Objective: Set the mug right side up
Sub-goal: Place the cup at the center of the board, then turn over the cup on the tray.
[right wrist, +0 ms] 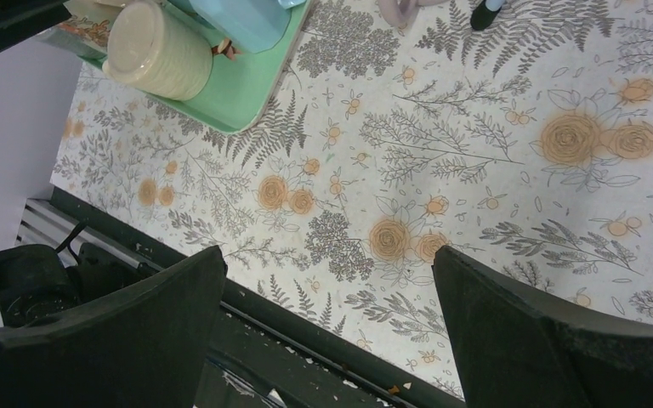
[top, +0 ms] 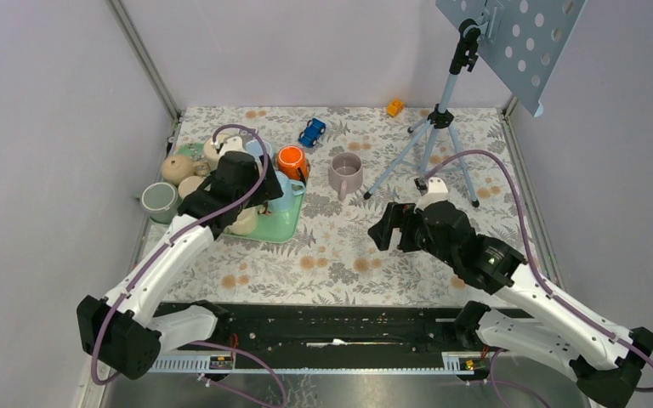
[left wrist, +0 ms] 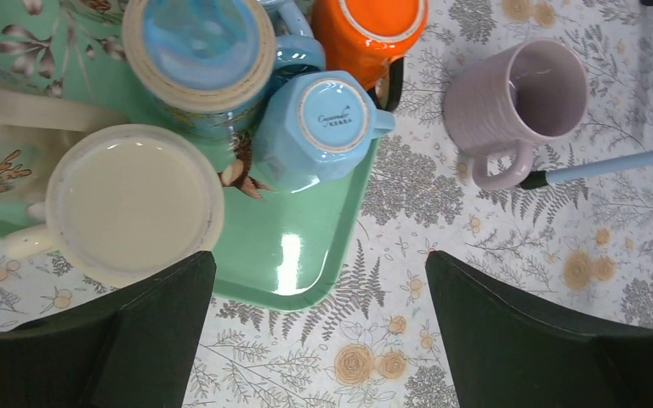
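A green tray (top: 282, 226) holds several mugs standing upside down: a cream mug (left wrist: 127, 200), a glazed blue mug (left wrist: 200, 51), a light blue mug (left wrist: 319, 127) and an orange mug (left wrist: 374, 30). A lavender mug (left wrist: 519, 102) stands upright on the tablecloth right of the tray, its mouth open upward; it also shows in the top view (top: 345, 174). My left gripper (left wrist: 319, 259) is open and empty above the tray's near right corner (left wrist: 306, 255), next to the cream mug. My right gripper (right wrist: 327, 255) is open and empty above the tablecloth, right of the tray (top: 389, 228).
A tripod stand (top: 429, 136) with a perforated board stands at the back right, one foot close to the lavender mug. A blue toy car (top: 311, 132) and an orange toy (top: 395, 107) lie at the back. More mugs (top: 160, 200) sit on the left part of the tray.
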{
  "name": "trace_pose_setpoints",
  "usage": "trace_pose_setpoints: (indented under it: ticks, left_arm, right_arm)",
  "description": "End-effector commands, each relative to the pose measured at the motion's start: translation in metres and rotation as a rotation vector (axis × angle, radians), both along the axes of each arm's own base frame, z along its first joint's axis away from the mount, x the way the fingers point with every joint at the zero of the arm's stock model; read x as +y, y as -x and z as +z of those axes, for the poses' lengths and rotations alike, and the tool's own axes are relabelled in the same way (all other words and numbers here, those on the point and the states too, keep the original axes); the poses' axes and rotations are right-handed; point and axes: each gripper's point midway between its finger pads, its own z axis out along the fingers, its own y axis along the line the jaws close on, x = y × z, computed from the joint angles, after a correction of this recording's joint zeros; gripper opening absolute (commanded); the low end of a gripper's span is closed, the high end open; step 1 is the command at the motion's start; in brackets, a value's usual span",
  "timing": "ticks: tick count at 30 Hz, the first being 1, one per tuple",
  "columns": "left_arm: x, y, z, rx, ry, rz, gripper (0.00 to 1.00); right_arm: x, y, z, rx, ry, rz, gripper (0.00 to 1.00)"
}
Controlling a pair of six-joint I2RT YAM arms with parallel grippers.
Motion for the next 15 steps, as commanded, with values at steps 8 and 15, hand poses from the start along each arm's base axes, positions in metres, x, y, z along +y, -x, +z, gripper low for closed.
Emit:
trace_pose_setpoints:
  ticks: [8,15]
  left_arm:
    - [-0.007,-0.047,-0.006,0.027,-0.005,0.107,0.99]
    - [0.001,-0.064,-0.024,0.05,-0.055,0.282,0.99]
  right_arm:
    - [0.021,-0.01,0.018,-0.048,-0.046,0.056,1.0]
    - [0.02,-0.006,0.018,-0.043,-0.051,0.069,1.0]
